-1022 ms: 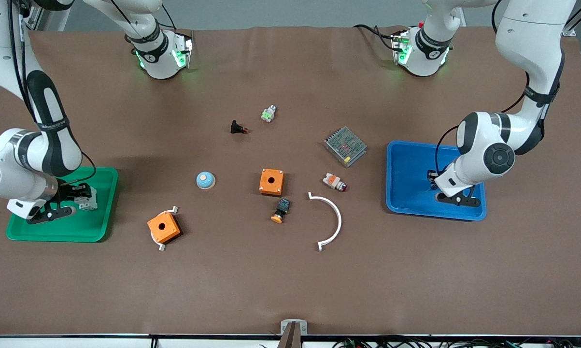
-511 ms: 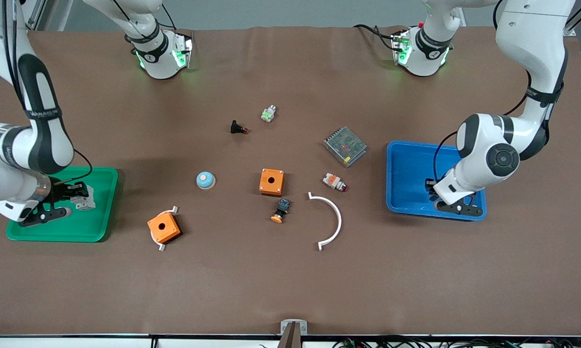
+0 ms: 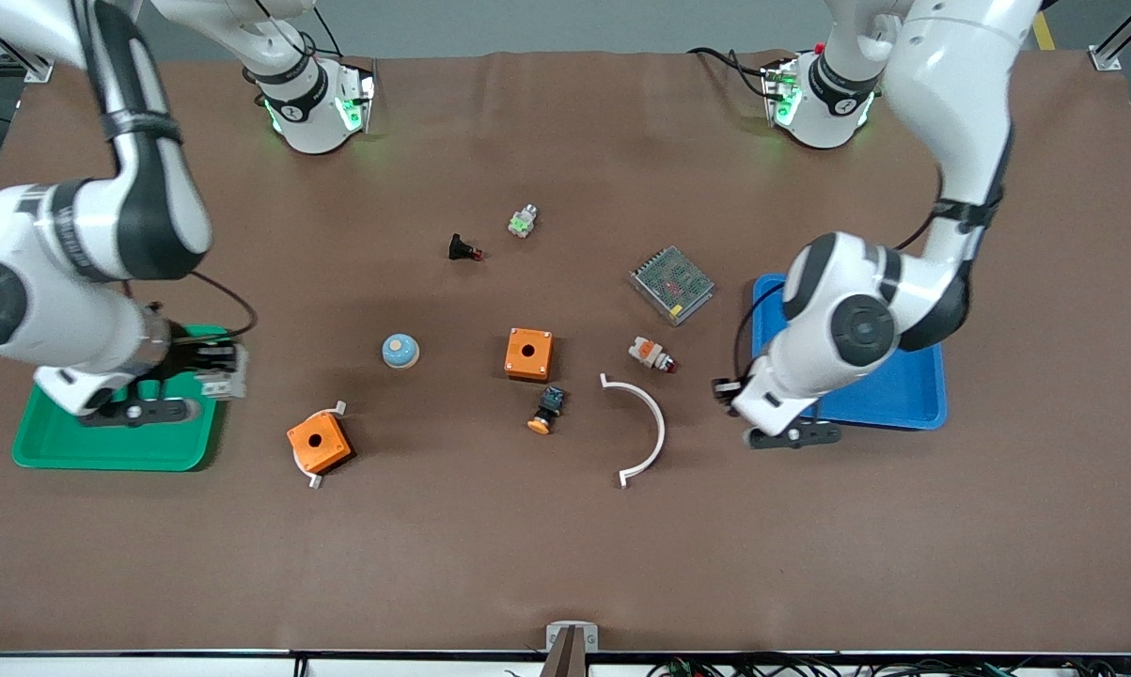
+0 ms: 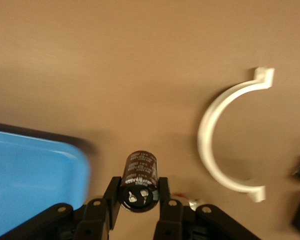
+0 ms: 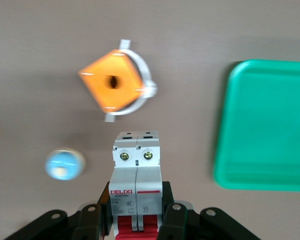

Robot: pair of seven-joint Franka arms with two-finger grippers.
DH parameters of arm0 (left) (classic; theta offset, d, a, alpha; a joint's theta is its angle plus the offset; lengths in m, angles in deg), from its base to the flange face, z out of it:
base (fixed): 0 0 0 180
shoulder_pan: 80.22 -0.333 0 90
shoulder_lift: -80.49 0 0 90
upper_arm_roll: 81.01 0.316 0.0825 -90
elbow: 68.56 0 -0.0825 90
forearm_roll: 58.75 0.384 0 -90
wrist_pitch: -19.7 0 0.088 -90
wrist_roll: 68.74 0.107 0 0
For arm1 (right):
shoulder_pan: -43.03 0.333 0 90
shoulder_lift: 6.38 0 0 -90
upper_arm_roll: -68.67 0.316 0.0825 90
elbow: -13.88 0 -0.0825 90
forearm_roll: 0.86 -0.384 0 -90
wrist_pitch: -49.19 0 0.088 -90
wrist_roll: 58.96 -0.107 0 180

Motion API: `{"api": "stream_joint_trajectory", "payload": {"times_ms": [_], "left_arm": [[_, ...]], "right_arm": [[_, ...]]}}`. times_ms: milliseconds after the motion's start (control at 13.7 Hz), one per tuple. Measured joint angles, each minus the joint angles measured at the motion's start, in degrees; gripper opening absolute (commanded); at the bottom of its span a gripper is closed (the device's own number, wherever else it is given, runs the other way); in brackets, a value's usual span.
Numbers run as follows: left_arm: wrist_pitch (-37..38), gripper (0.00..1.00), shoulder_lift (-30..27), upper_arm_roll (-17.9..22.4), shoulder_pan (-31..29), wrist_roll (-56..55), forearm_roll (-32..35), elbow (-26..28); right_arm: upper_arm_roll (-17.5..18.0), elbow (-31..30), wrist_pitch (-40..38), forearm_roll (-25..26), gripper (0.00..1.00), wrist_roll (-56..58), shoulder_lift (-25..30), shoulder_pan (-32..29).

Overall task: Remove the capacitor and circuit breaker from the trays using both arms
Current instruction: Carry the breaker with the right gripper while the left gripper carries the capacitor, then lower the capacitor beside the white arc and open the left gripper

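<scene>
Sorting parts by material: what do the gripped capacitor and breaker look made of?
The capacitor: dark glossy sleeve, likely plastic film, printed lettering; end face seemingly black plastic or rubber with two metal terminals. The breaker: matte grey-white moulded plastic, likely, with red section and two metal screw heads.

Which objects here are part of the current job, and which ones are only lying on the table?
Part of the job:
- capacitor, held in the left gripper
- breaker, held in the right gripper

Only lying about:
- orange boxes
- white arc
- blue dome
- metal mesh box
- orange-capped push-button
</scene>
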Motion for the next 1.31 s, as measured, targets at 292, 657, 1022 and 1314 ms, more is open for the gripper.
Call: {"api": "stream_joint_trajectory", "payload": {"times_ms": [292, 657, 1022, 1314], "left_arm": [[-2.6, 0.01, 8.1, 0.0, 6.3, -12.1, 0.0, -9.0], [-10.6, 0.02, 14.3, 0.3, 10.9, -16.9, 0.0, -11.8], [-11.1, 0.31, 17.1, 2.7, 13.8, -17.2, 0.0, -13.6], [-11.1, 0.98, 17.2, 3.9, 14.8, -17.2, 0.0, -14.1]], "right_arm": [[0.0, 0.0, 2.3, -2.4, 0.0, -12.9, -1.0, 8.9], [0.0, -0.3, 10.8, -3.1, 0.0, -20.7, -7.6, 15.5], [0.0, -0.5, 17.6, -4.7, 0.01, -21.1, -14.5, 17.0], [-0.1, -0.4, 19.5, -6.1, 0.01, -21.3, -17.6, 18.0]]}}
